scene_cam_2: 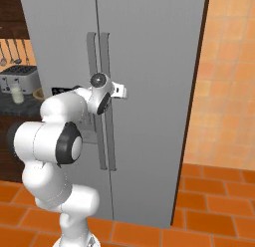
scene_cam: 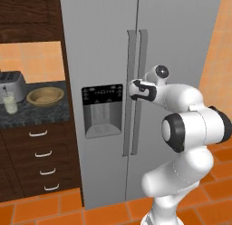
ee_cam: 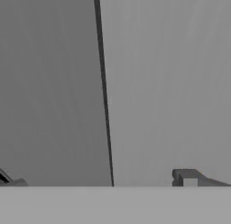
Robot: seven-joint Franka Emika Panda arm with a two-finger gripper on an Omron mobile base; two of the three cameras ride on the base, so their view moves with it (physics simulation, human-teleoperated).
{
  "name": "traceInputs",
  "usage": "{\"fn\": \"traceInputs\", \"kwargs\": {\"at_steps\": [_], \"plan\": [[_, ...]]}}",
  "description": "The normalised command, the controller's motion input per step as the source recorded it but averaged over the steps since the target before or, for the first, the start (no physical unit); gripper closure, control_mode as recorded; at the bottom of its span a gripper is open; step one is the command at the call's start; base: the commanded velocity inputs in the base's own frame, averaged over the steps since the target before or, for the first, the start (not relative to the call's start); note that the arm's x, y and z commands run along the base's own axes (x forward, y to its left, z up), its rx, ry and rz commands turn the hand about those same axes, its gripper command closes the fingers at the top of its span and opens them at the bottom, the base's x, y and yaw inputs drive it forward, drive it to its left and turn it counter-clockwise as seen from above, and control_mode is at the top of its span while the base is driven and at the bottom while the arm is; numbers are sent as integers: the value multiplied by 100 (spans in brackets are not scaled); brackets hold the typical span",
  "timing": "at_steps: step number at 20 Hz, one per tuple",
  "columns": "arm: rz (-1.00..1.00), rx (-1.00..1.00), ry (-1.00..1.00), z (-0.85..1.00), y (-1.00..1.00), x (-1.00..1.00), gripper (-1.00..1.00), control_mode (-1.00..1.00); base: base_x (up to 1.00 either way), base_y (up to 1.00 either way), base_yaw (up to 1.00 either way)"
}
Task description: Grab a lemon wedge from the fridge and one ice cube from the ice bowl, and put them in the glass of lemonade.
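Gripper (ee_cam: 103, 184) jaws spread fully apart, nothing held; both fingertips show right at the fridge (scene_cam: 181, 38) doors, close to the handles (scene_cam: 136, 92), contact not discernible. Both doors closed. Farther left on the counter (scene_cam: 41, 113): ice bowl (scene_cam: 45, 95), glass of lemonade (scene_cam: 9, 103), toaster (scene_cam: 11, 85).

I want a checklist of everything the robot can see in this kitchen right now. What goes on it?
Surface: dark speckled counter left of the fridge, orange tiled floor.
Job's things: fridge, both doors shut; ice bowl and glass of lemonade on the counter; lemon wedge nothing seen.
Clutter: toaster behind the glass.
Grippers: gripper open, empty, close to the door seam by the handles.
Cables: nothing seen.
Surroundings: dark wooden drawers, orange tiled wall.
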Motion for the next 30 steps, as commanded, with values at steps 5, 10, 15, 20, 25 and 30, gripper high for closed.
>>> {"fn": "traceInputs", "kwargs": {"at_steps": [5,10,15,20,25,30], "plan": [[0,0,-11,-11,12,10,-100,-100,0,0,0],[0,0,0,0,16,8,100,-100,0,0,0],[-1,-3,3,5,12,2,100,-100,0,0,0],[0,-1,1,0,0,5,100,-100,0,0,0],[-1,0,0,13,-41,-3,100,-100,0,0,0],[-4,1,0,13,-76,-35,100,-100,0,0,0]]}}
